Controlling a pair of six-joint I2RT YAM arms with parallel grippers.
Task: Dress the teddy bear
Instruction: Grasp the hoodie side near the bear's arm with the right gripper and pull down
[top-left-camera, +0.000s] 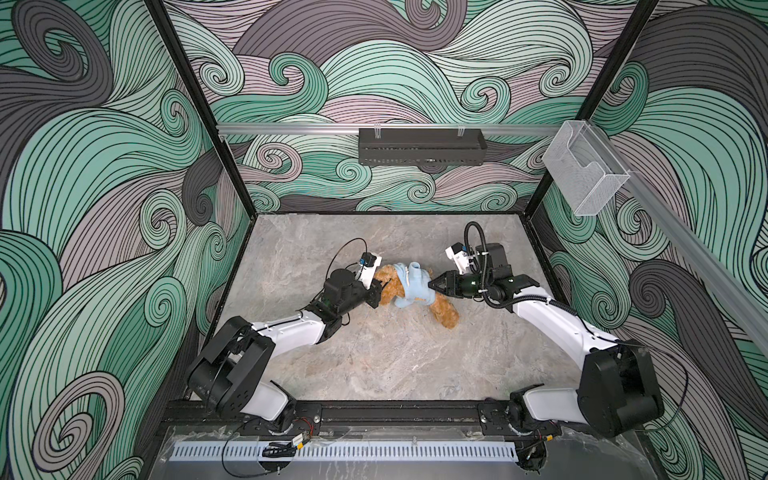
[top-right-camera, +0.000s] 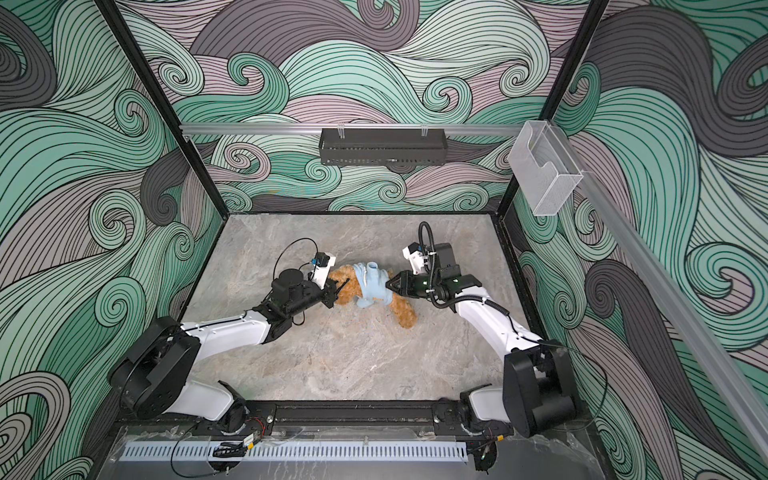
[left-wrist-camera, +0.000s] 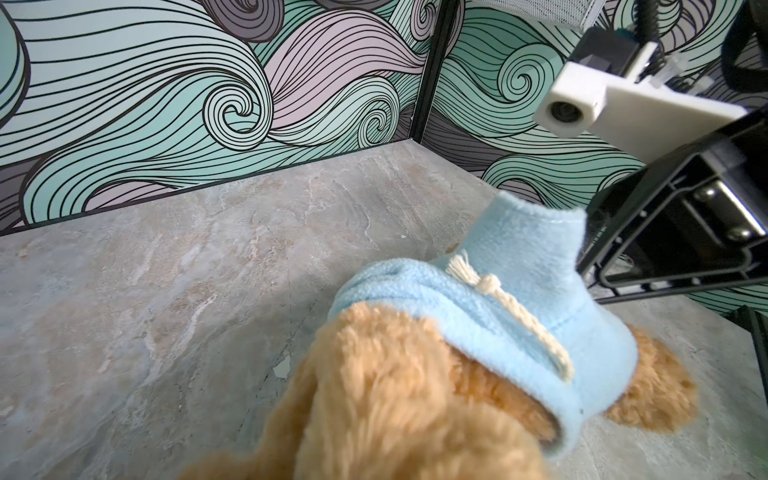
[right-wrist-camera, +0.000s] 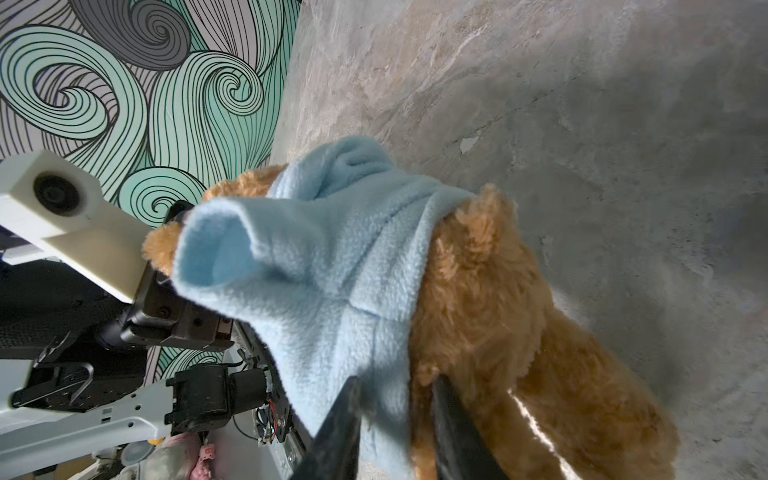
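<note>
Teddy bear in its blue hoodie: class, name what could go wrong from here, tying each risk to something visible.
The right gripper has its jaws around hoodie hem and fur together; pulling may drag the teddy bear rather than the cloth.
One sleeve gapes empty, so an arm may stay trapped inside.
The left gripper seems to pinch only head fur, which could slip.

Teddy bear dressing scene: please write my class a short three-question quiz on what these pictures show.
1. True or false: the teddy bear stands upright.
2. The light-blue hoodie covers the bear's: A legs; B upper body; C nothing.
3. Which gripper is at the bear's head?
Key: 1 false, it is held up off the table; 2 B; 3 the left gripper.
</note>
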